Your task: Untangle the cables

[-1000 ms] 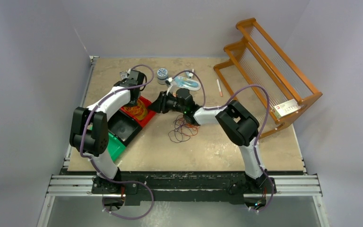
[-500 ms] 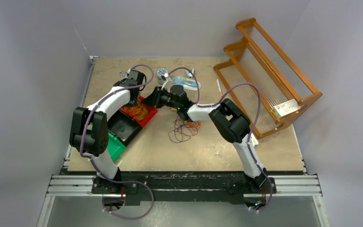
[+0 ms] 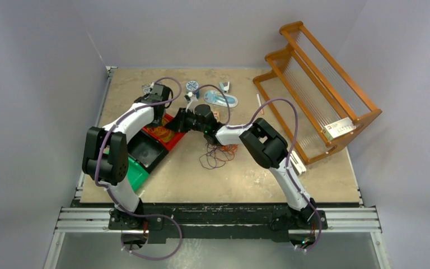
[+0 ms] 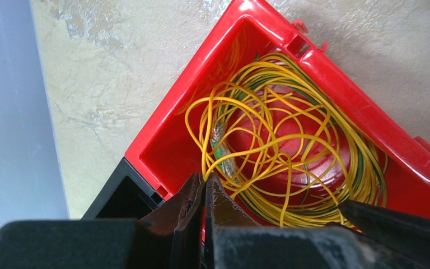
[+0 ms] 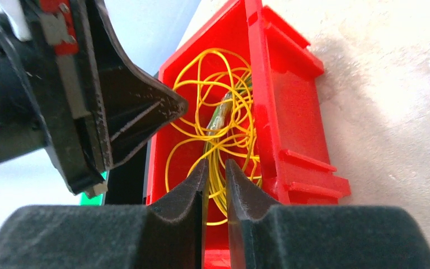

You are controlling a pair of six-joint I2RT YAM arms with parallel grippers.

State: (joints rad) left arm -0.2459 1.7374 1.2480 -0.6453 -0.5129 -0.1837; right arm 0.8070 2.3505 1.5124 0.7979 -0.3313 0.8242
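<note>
A yellow cable bundle (image 3: 160, 132) lies coiled in a red bin (image 3: 171, 139), also in the left wrist view (image 4: 280, 140) and the right wrist view (image 5: 224, 112). My left gripper (image 3: 158, 122) hangs over the bin, its jaws (image 4: 204, 178) shut on a yellow loop. My right gripper (image 3: 174, 124) reaches over the bin's right rim; its jaws (image 5: 215, 163) are nearly closed with yellow strands between them. The left fingers (image 5: 162, 106) show close to it. A loose tangle of dark purple and orange cables (image 3: 217, 154) lies on the table in front of the right wrist.
A black bin (image 3: 145, 150) and a green bin (image 3: 136, 175) adjoin the red one. A wooden rack (image 3: 319, 84) stands at the right. A round tin (image 3: 192, 86), a blue packet (image 3: 224, 100) and a pen (image 3: 260, 103) lie at the back.
My right gripper has moved left from the red bin's right edge to over the bin, its arm folding further. The left arm has stayed over the bin.
</note>
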